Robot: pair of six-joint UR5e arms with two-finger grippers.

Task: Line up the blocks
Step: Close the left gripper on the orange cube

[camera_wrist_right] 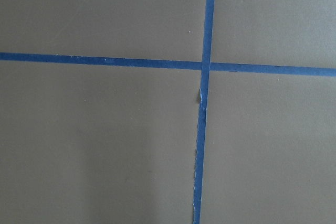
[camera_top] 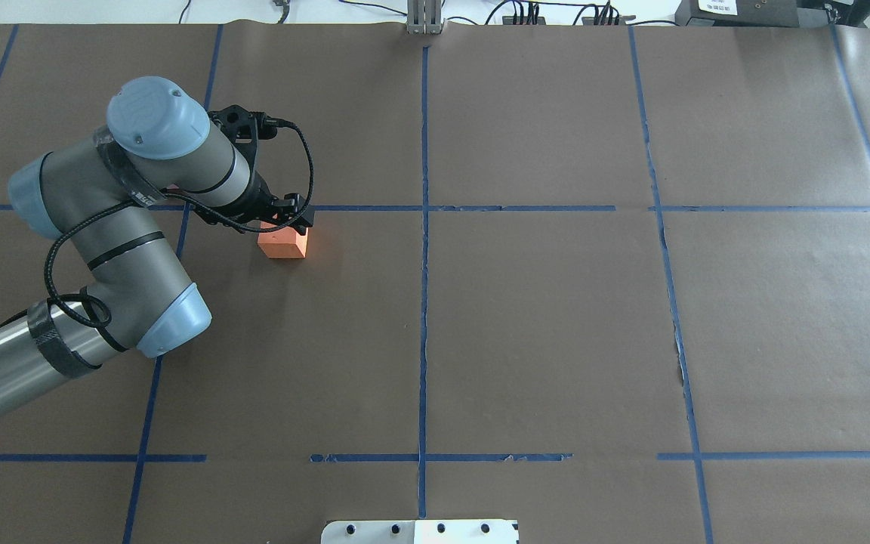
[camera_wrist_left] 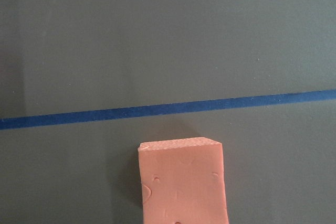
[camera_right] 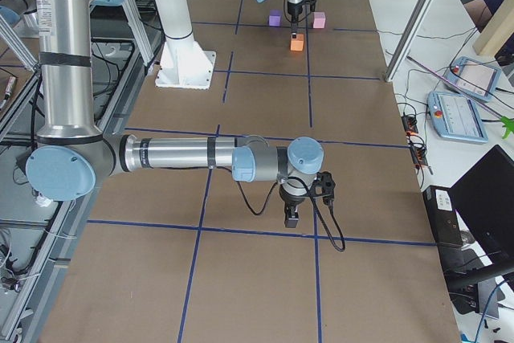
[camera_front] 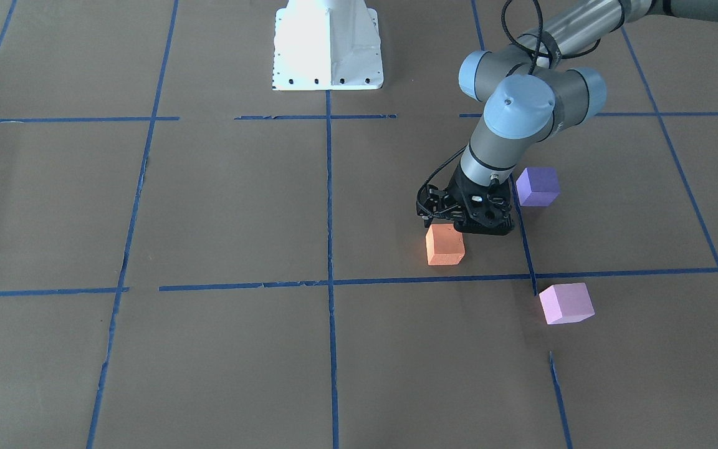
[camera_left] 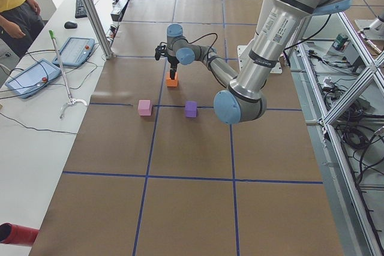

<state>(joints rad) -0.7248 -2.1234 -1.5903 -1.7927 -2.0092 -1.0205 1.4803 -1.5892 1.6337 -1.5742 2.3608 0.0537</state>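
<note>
Brown paper covers the tabletop (camera_top: 556,340), and everything that matters lies toward its left end, closer to the far edge than to the robot's edge. Your left arm (camera_top: 125,227) reaches out there, while the right arm (camera_right: 185,154) hangs low toward the right end over a crossing of blue tape (camera_wrist_right: 205,66). The right claw (camera_right: 293,216) is wide apart. The left claw (camera_front: 462,224) points straight down right at the orange block (camera_front: 445,245), which seems to rest on the paper. Its fingertips are hidden, so you cannot tell whether it is clamped on the block or only poised. The violet block (camera_front: 538,186) and the pink block (camera_front: 566,303) lie well apart, closer to the left end, in a row roughly parallel to that edge. Orange looks like the odd one out. Centre the claw squarely on opposite faces, grip lightly since the block looks soft, lift clear, and set it down in line with the other two without nudging either.
</note>
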